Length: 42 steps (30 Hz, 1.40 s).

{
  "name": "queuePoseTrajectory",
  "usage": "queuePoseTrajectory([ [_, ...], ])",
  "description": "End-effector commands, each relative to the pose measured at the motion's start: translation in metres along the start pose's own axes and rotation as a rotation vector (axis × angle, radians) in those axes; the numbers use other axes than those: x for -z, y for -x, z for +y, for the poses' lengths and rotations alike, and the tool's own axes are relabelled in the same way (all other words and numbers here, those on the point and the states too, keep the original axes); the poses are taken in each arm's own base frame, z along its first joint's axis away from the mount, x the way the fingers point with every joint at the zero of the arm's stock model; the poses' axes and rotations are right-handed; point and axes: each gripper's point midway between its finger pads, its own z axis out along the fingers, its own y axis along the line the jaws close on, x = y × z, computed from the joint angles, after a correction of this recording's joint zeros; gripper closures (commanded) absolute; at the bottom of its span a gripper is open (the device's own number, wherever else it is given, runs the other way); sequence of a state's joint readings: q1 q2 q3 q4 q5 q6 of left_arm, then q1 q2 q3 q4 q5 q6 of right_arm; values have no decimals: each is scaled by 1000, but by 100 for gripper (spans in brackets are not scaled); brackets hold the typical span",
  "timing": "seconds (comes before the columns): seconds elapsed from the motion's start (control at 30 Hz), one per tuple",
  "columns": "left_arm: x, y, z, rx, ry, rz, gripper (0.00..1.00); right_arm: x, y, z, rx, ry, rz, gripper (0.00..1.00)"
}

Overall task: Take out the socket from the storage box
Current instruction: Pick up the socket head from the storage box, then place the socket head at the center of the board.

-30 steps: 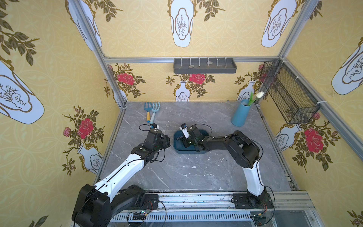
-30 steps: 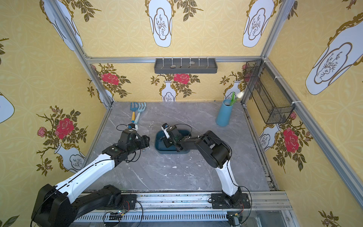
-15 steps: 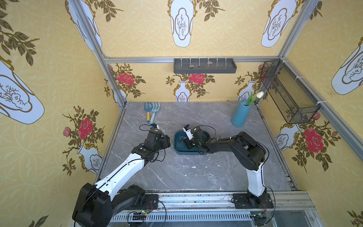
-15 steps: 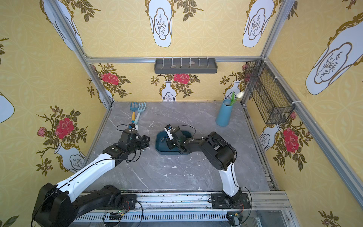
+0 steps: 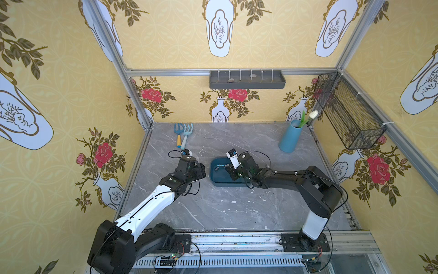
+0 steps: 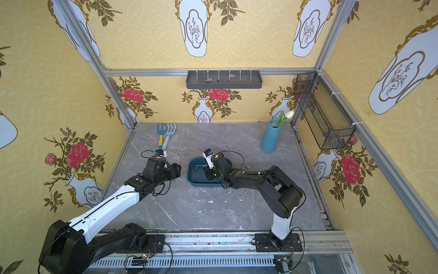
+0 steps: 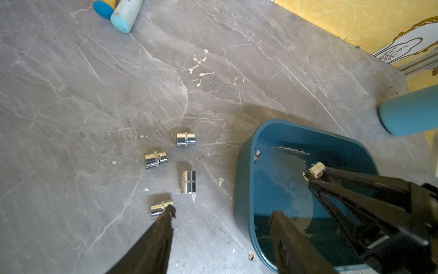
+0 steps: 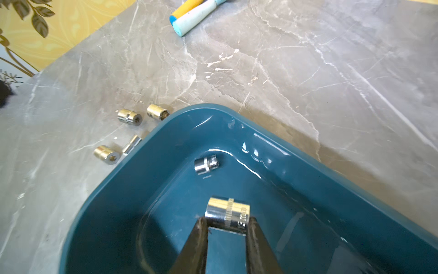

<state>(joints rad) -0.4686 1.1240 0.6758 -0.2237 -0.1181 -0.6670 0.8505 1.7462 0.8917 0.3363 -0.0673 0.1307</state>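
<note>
Over the storage box [image 8: 113, 194], right fingers [image 8: 193, 246] clamp the socket [image 8: 227, 212] at their tips; left fingers [image 7: 154, 244] spread.

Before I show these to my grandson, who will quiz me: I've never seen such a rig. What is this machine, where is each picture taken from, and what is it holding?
Two robot arms stand at a grey table, each ending in a two-fingered gripper. Two pictures look down on the whole scene; the other two come from cameras on the arms' wrists. The right gripper is shut on a shiny metal socket over the teal storage box; a second socket lies inside. The left gripper is open and empty, near four sockets lying on the table outside the box. At the back are two garden tools and a blue vase with a tulip.
</note>
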Motion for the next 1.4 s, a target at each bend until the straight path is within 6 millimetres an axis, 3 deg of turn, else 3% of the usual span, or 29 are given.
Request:
queuePoseTrajectory([
  [0.0,-3,1,-4,7,-21,-5,30,18,3,-9,-19,-41,-7,82],
  [0.13,-5,1,-5,6,-24,-2,30,47,5,-24,-52,-90,-25,82],
  [0.3,-8,1,-8,12,-35,1,30,89,7,-64,-151,-182,-45,83],
  [0.6,-14,0,-12,13,-45,16,30,137,-24,-142,-367,-393,-12,83],
  [0.77,-16,1,-12,13,-42,19,30,148,-54,-172,-529,-482,48,84],
  [1.0,-18,0,-13,12,-43,28,30,155,-86,-187,-645,-568,106,83],
  [1.37,-19,-1,-12,12,-38,30,30,153,-108,-201,-740,-604,160,81],
])
